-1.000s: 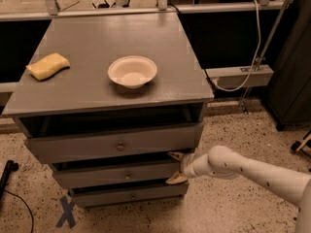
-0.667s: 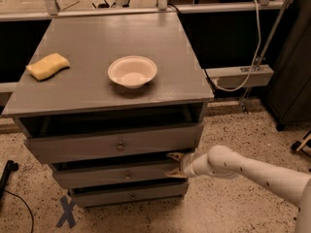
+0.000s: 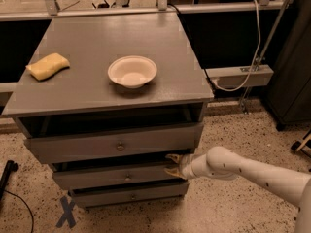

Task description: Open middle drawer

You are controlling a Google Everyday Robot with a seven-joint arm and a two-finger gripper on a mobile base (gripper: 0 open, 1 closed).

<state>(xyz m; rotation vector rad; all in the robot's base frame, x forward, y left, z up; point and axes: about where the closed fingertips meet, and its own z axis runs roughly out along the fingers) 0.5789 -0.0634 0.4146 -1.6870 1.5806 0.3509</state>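
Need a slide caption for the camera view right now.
The gripper at the right end of the middle drawer front; bowl and yellow sponge on the cabinet top.

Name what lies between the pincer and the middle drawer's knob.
Camera view: only bare front of the middle drawer, from its knob to the pincer at its right end.

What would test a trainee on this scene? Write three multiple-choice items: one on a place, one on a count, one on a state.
1. The end effector is: A on the floor; B at the middle drawer's right end; C by the lowest knob.
2. Drawers in the cabinet: A two; B four; C three.
3. The white bowl stands: A upright; B upside down; C on its side.
Key: 1 B, it sits against that front's right end; 2 C, three stacked fronts show; 3 A, its hollow faces up.
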